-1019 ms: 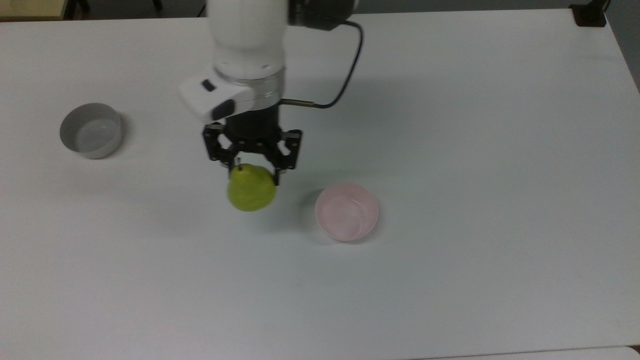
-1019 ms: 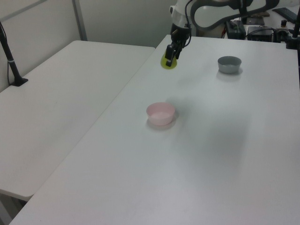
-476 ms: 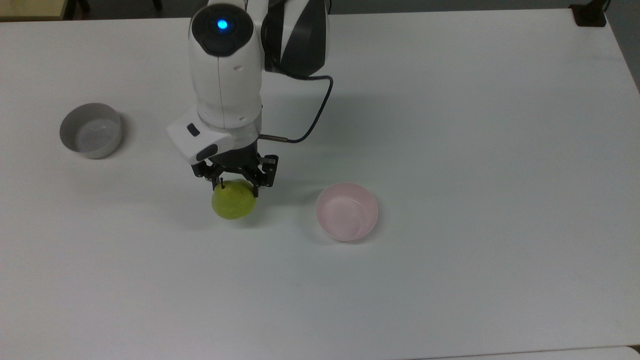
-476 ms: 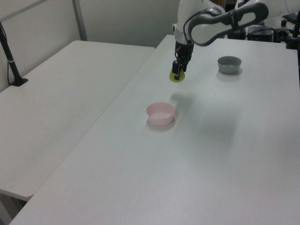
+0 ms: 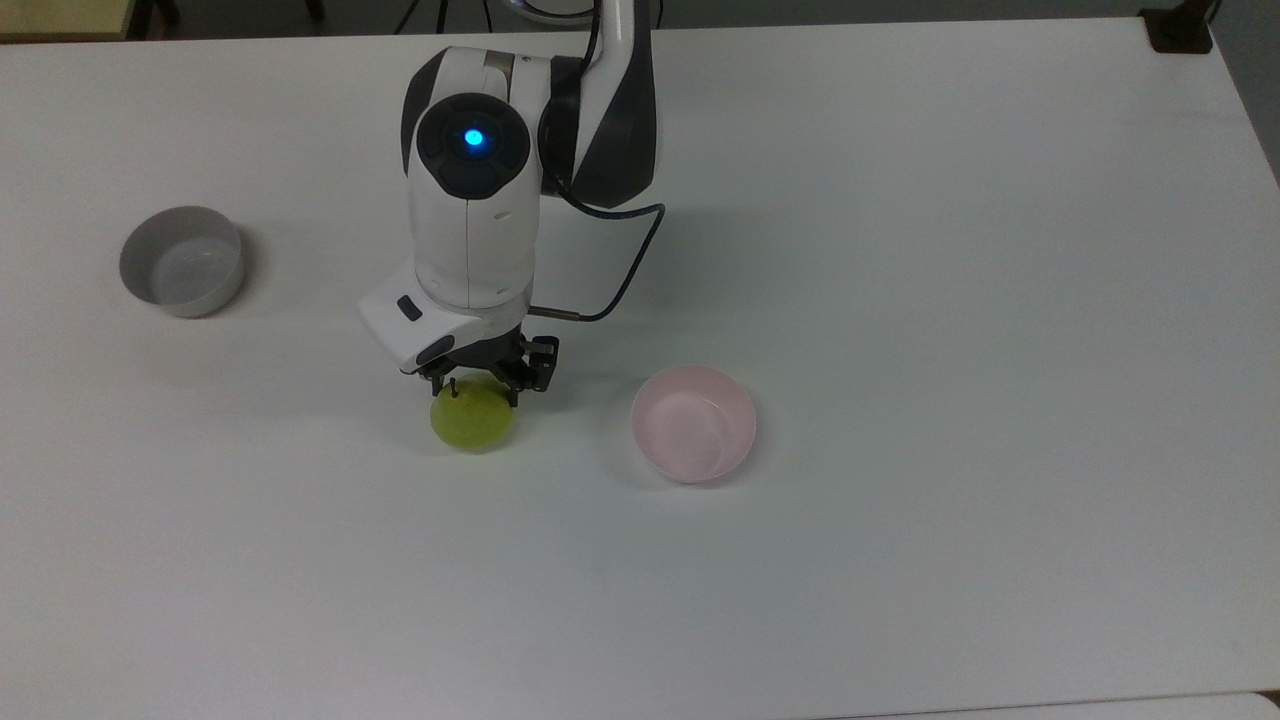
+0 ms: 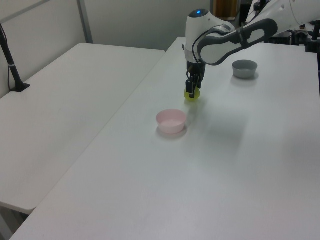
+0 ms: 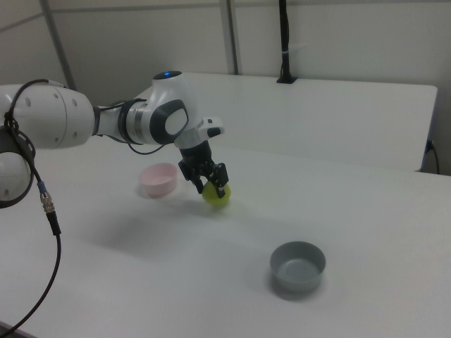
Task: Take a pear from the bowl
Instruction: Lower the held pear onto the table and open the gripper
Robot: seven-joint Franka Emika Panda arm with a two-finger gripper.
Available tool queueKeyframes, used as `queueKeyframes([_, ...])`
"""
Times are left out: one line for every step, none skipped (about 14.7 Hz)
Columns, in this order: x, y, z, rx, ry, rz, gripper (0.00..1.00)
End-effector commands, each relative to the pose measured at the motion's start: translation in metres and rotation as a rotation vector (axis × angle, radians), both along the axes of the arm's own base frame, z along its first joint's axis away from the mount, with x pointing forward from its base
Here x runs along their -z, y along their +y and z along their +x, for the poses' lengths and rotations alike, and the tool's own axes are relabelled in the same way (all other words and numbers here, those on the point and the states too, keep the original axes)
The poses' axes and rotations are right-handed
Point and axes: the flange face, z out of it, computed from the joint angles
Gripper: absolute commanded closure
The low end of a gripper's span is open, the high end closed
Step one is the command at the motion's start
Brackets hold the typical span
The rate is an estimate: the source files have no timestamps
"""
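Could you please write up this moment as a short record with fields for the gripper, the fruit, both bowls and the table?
gripper: shut on the pear, pointing down
pear: yellow-green, stem up, low over or on the table; contact cannot be told
pink bowl: empty, upright, on the top view's right of the pear, apart from it
grey bowl: empty, upright, far on the top view's left
table: white

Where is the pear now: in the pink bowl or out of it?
Out. The pear sits beside the empty pink bowl, under the tool.
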Motion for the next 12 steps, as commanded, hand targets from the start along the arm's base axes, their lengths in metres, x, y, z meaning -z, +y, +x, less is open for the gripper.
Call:
queueKeyframes([0.001,0.002,0.0,-0.016,0.001,-0.019,0.75])
queueKeyframes([0.002,0.002,0.0,-0.017,0.003,-0.021,0.7])
queueKeyframes([0.002,0.002,0.0,-0.017,0.003,-0.021,0.62])
queueKeyframes([0.002,0.003,0.0,-0.019,0.003,-0.022,0.5])
queueKeyframes([0.004,0.003,0.0,-0.022,0.006,-0.028,0.36])
queueKeyframes([0.004,0.003,0.0,-0.023,0.007,-0.034,0.17])
queueKeyframes([0.003,0.003,-0.001,-0.023,0.007,-0.033,0.0])
queueKeyframes([0.002,0.002,-0.001,-0.022,0.008,-0.033,0.0])
queueKeyframes([-0.004,0.001,-0.001,-0.019,0.002,-0.03,0.0])
queueKeyframes([-0.026,-0.001,-0.004,-0.009,-0.018,-0.02,0.0])
queueKeyframes([-0.043,-0.002,-0.008,0.01,-0.012,-0.01,0.0])
queueKeyframes([-0.077,-0.002,-0.02,0.041,-0.001,0.007,0.0])
